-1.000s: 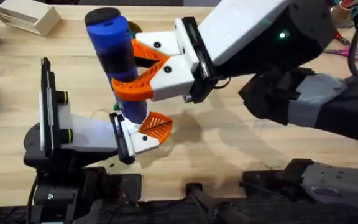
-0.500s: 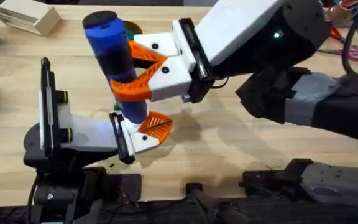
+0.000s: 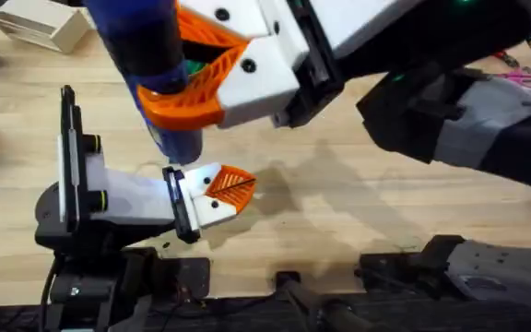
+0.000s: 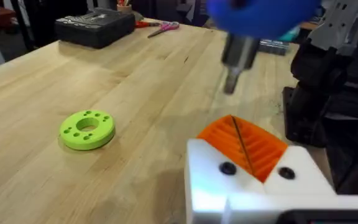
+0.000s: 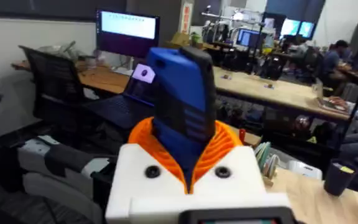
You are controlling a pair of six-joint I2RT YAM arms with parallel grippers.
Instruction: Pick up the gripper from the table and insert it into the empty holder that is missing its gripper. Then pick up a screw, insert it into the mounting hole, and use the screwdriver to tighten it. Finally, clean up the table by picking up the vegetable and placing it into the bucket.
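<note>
We see the right gripper [image 3: 187, 69] clenched around the blue screwdriver [image 3: 150, 65], whose metal tip [image 4: 230, 84] hangs just above the orange gripper finger [image 3: 230, 184] in the white holder [image 3: 192, 198]. A green ring [image 4: 87, 129] lies nearby.

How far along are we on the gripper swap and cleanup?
Done, apparently: the gripper sits seated in the holder on the left arm. In hand: the right gripper grips the screwdriver, its tip above the holder; whether the screw is tight can't be told. Left: the vegetable and bucket step.
</note>
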